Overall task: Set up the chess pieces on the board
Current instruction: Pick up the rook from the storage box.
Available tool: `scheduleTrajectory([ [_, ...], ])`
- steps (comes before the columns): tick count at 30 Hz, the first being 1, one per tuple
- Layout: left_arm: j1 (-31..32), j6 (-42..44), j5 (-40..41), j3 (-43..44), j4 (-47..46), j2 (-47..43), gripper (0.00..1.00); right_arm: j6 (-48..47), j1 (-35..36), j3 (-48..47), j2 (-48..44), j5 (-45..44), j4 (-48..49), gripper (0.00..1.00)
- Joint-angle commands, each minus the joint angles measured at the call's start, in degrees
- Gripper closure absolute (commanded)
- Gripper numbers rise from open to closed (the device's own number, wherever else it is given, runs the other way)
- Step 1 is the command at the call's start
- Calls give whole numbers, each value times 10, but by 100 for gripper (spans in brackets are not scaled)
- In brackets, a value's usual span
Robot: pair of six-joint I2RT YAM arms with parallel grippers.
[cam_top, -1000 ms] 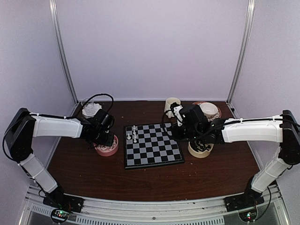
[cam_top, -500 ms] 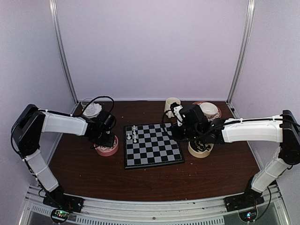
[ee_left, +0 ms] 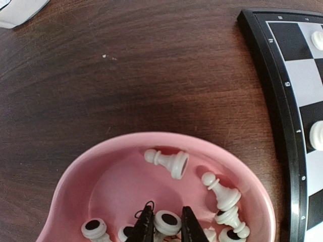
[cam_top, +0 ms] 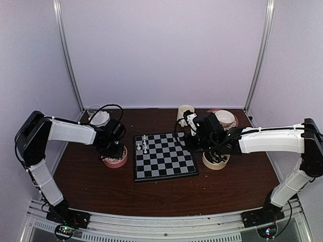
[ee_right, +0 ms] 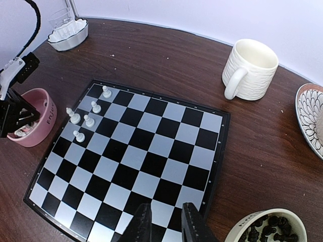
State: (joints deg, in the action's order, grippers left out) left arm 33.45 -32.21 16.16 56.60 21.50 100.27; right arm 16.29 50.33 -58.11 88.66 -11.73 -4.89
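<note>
five white chess pieces [ee_right: 89, 121] stand on the board [ee_right: 151, 151].

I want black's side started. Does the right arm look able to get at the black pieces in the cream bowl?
Probably yes. The right gripper hovers open and empty at the edge of the board; the cream bowl of black pieces sits close beside it, uncovered, nothing between.

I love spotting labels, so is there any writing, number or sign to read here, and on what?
"Enjo", on the side of the pink bowl; the rest curves out of sight.
Small marks along the rim of the chessboard: too blurred to read.
Dark lettering on the cream bowl: too small to read.
</note>
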Motion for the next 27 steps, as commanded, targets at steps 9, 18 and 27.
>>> scheduleTrajectory([
  [9,-5,24,-11,-64,-77,-113,92,-6,-3,12,-27,-13,12,78],
  [18,-5,35,-106,-94,-117,-173,89,-3,-3,11,-10,16,23,78],
  [27,-5,-17,-353,-152,-283,-202,88,-26,-1,24,-4,185,86,76],
])
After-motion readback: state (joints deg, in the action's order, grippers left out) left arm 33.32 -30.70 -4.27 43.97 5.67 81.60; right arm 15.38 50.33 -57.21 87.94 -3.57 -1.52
